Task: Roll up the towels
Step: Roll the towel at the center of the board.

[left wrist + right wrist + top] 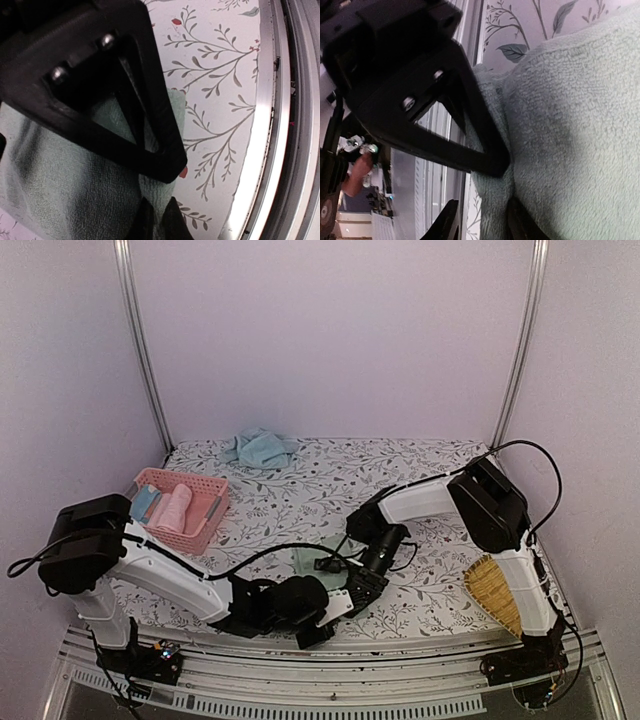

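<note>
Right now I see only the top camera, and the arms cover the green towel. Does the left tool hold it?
Observer: Yes. In the left wrist view the left tool is shut on a thin edge of the green towel.
Operator: And the right one?
Observer: A thick fold of the towel sits between the fingers of the right tool. Whether they press it, I cannot tell.
Operator: Is the towel over the table edge?
Observer: No. The left wrist view shows floral cloth between the towel and the metal rail.
</note>
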Controlling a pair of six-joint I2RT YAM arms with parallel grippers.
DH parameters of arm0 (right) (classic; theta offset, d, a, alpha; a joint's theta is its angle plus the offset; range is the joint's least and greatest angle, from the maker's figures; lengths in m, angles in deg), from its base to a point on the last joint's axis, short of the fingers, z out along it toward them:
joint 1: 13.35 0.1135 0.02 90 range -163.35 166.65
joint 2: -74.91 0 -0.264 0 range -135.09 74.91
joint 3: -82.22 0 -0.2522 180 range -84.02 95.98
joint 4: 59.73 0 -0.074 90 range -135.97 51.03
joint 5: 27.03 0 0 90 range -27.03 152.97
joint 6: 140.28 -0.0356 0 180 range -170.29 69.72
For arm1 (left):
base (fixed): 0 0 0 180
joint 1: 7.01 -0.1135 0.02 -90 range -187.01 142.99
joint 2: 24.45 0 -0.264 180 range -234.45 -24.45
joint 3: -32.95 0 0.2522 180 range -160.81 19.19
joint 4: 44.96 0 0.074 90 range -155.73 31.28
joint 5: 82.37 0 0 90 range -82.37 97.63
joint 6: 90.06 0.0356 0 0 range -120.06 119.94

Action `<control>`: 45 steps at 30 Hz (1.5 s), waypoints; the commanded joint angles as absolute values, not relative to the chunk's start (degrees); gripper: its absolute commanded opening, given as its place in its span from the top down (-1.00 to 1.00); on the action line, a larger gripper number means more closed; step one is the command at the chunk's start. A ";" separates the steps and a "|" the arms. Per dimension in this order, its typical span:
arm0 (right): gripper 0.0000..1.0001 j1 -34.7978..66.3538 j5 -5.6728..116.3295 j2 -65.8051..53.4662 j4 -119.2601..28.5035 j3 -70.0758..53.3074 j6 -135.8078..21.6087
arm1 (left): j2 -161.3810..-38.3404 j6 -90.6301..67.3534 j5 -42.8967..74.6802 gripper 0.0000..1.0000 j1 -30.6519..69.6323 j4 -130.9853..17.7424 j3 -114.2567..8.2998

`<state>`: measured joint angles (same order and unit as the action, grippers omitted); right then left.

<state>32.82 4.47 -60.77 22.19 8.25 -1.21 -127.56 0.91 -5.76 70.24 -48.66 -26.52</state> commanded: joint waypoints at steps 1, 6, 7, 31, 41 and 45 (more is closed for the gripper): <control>0.17 30.47 10.48 -51.40 20.99 5.64 0.54 | -128.21 -2.16 1.42 1.00 68.40 -52.26 -26.89; 0.11 23.00 6.62 -40.69 17.18 3.18 -2.45 | -130.27 -5.62 5.56 1.00 66.03 -54.06 -27.21; 0.12 21.65 6.07 -38.44 15.72 2.00 -3.10 | -130.54 -6.62 8.81 1.00 65.12 -53.91 -27.21; 0.25 42.41 43.05 -17.89 -25.58 -32.93 -1.81 | -144.64 -35.62 53.40 1.00 48.42 -48.48 -31.35; 0.27 47.52 47.14 -21.10 -29.04 -34.33 -0.79 | -144.99 -38.79 53.36 1.00 47.14 -46.11 -30.50; 0.26 49.41 48.45 -20.72 -28.06 -33.56 -1.65 | -145.35 -39.34 53.18 1.00 46.79 -45.92 -30.56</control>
<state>47.71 46.11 -20.33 -27.25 -33.80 -1.36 -141.99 -38.04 56.75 48.17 -39.44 -32.49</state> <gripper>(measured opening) 0.367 0.034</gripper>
